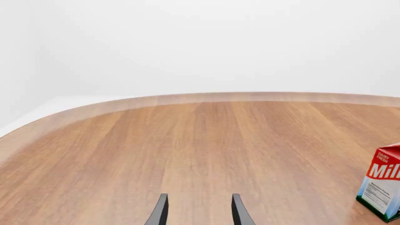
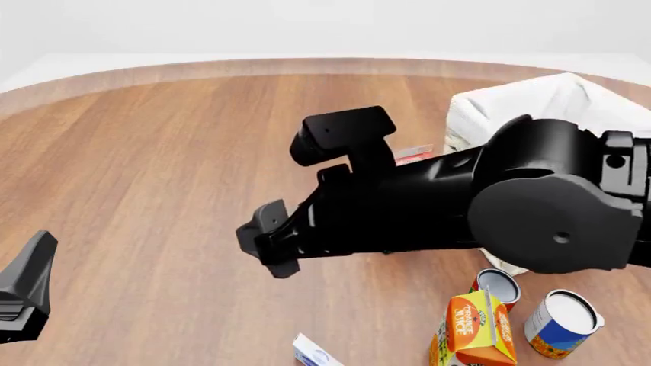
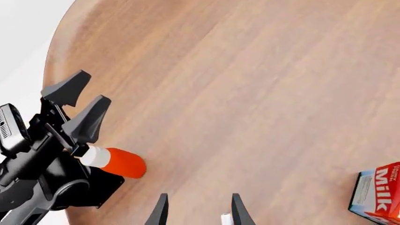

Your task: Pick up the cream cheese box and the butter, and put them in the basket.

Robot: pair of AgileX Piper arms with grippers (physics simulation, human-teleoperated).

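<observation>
Since both pairs of dark, tapered fingers stand apart with bare wood between them, the left claw (image 1: 198, 213) and the right claw (image 3: 198, 211) are read as open and empty. A tiny white scrap is seen low between the right fingers, too small to be named.

From the front, the right claw (image 2: 262, 242) is held above the middle of the table (image 2: 152, 152), at the end of a bulky, glossy black arm that is stretched across from the right. The cheese box (image 2: 315, 352), flat and white with blue edging, is found near this claw, on the side toward the camera, and only its corner is shown. The basket (image 2: 549, 99), squarish with white cloth folded over its rim, is placed well behind the arm, far from the claw, and is partly hidden by it. A red-and-white scrap beside the basket is too hidden to be named, so the butter cannot be placed.

A gabled orange juice carton (image 2: 473, 332) and two round cans (image 2: 562, 324) are grouped under the arm's thick joint.

A boxy red-and-white milk carton (image 1: 382, 187) is stood ahead of the left claw, off to its right. An orange bottle (image 3: 119, 161) with a white neck is seen just beside the left arm.
</observation>
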